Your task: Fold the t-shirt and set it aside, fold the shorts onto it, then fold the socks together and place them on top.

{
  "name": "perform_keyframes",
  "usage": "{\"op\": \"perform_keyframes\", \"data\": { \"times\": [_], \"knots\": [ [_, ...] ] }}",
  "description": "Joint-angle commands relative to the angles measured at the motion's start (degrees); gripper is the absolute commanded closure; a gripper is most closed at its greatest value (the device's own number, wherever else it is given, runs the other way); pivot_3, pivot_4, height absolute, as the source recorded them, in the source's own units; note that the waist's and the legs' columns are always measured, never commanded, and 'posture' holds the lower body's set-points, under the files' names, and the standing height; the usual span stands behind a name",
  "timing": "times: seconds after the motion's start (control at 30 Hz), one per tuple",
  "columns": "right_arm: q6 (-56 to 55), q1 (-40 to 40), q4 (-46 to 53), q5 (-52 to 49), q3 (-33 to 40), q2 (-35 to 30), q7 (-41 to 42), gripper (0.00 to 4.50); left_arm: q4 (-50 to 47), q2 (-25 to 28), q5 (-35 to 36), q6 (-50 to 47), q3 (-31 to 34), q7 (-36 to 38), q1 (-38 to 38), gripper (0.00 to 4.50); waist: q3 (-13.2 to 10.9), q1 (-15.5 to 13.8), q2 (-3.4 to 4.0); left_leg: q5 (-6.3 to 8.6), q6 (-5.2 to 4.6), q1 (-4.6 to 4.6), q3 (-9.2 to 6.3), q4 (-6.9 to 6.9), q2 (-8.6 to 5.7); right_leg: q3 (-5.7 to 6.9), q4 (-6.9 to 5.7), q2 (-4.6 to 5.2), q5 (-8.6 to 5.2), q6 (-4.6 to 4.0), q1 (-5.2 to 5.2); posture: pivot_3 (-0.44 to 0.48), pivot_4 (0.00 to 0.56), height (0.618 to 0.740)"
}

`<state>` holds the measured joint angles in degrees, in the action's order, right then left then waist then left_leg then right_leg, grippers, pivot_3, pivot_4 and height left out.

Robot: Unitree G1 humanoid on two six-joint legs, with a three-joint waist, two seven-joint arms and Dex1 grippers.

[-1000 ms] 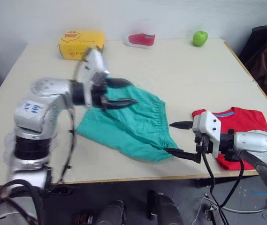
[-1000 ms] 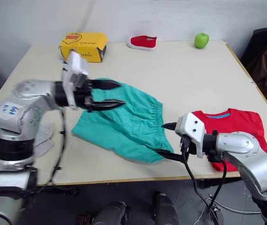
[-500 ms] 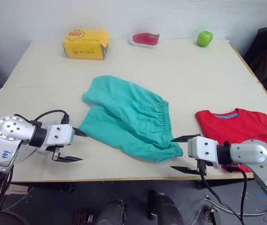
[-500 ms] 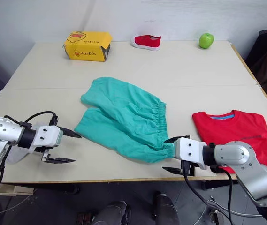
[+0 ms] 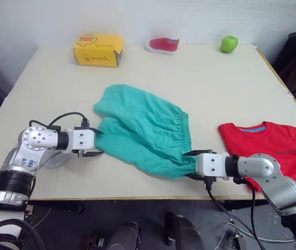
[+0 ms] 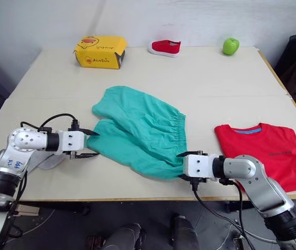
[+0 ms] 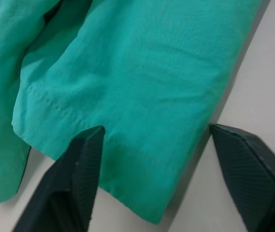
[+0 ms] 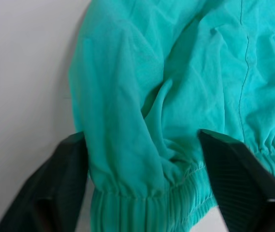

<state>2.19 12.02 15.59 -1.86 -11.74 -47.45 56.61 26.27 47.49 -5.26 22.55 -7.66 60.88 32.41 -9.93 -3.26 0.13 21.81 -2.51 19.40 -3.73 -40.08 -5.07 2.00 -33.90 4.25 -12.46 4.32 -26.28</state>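
The teal shorts lie mid-counter, beside the folded red t-shirt. Left gripper and right gripper straddle opposite corners, fingers wide; pinching only the top layer could spoil the fold.

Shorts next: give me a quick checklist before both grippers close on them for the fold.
1. Left gripper open at the leg hem of the shorts: ok; hem sits between its fingers in the left wrist view.
2. Right gripper open at the waistband corner: ok; the elastic lies between its fingers.
3. Shorts flat on the table: ok, the legs lie side by side.
4. T-shirt folded and set aside: ok.
5. Socks out of the way: cannot tell, mostly hidden under the left arm.
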Motion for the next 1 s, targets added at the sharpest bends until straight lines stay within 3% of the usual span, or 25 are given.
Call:
{"op": "perform_keyframes", "data": {
  "times": [0.03,0.2,0.27,0.3,0.43,0.57,0.63,0.8,0.9,1.0],
  "knots": [
    [-1.18,-1.51,1.74,-1.18,1.46,0.16,0.09,2.73,-0.65,-1.36,0.89,-1.67,-0.5,0.22,-0.93,2.15,0.03,0.05,0.04,0.0,0.0,0.0,0.0,0.0,-0.01,-0.03,-0.04,0.0,0.0,0.0,-0.01,0.0,0.15,0.74],
    [1.29,-2.76,2.33,-4.95,3.06,1.01,1.35,4.47,-9.85,1.08,6.62,-11.93,1.26,5.72,-6.64,3.69,0.02,0.54,0.04,0.01,-0.02,0.06,0.0,0.01,0.0,-0.04,-0.17,-0.01,0.0,0.01,-0.06,0.0,0.15,0.74],
    [2.92,-2.1,3.16,-6.8,3.77,0.8,2.01,4.5,-14.32,3.49,8.61,-16.31,1.58,8.72,-9.92,4.35,0.02,0.84,0.04,0.02,-0.02,0.09,0.0,0.04,0.03,-0.05,-0.13,-0.03,0.0,0.01,-0.06,0.0,0.15,0.74],
    [3.98,-2.0,3.92,-8.69,4.35,0.67,2.83,4.5,-17.94,5.59,10.68,-18.59,1.99,11.26,-12.85,4.46,0.02,1.18,0.04,0.03,-0.02,0.07,0.0,0.06,0.05,-0.06,-0.12,-0.03,0.0,0.01,-0.06,0.0,0.15,0.74],
    [7.68,-2.29,5.95,-14.91,7.44,-0.99,6.07,4.5,-33.74,15.52,23.48,-34.95,7.18,20.14,-23.91,4.46,0.02,2.59,0.06,0.14,0.06,0.08,0.04,0.19,0.29,-0.14,0.02,-0.23,-0.01,-0.01,-0.11,0.0,0.15,0.74],
    [7.81,-1.67,3.31,-15.47,9.49,-2.69,7.56,4.5,-41.48,23.87,34.58,-49.47,13.21,26.4,-29.92,4.46,-0.08,2.08,-0.05,0.21,0.06,0.1,0.04,0.12,0.4,-0.1,0.03,-0.29,-0.06,-0.1,-0.09,0.0,0.15,0.74],
    [6.02,-1.64,1.37,-14.21,9.79,-3.59,8.26,4.5,-41.46,23.1,35.05,-49.7,14.46,24.61,-29.7,4.46,-0.1,1.63,0.04,0.23,0.03,-0.02,0.04,0.1,0.36,-0.11,0.15,-0.26,-0.07,-0.13,0.01,0.0,0.15,0.74],
    [4.64,-0.44,-0.85,-13.7,10.52,-3.77,7.99,4.5,-34.05,14.54,22.91,-38.27,11.04,11.94,-21.89,4.46,-0.1,1.6,0.14,0.26,0.0,-0.15,0.04,0.1,0.33,-0.08,0.16,-0.25,-0.07,-0.13,0.17,0.0,0.15,0.74],
    [5.28,-0.19,-0.07,-13.91,10.35,-3.35,7.3,4.5,-31.36,12.46,19.69,-34.66,8.86,11.0,-19.98,4.46,-0.11,1.84,0.12,0.25,0.07,-0.06,0.05,0.1,0.34,-0.07,0.01,-0.28,-0.07,-0.12,0.02,0.0,0.15,0.74],
    [5.9,0.34,0.7,-13.94,9.86,-2.83,6.58,4.5,-30.22,10.96,17.74,-30.25,7.3,11.04,-20.15,3.65,-0.1,2.1,0.13,0.29,0.14,0.02,0.23,0.14,0.43,-0.26,-0.02,-0.43,-0.07,-0.12,-0.15,0.0,0.15,0.74]
  ]
}}
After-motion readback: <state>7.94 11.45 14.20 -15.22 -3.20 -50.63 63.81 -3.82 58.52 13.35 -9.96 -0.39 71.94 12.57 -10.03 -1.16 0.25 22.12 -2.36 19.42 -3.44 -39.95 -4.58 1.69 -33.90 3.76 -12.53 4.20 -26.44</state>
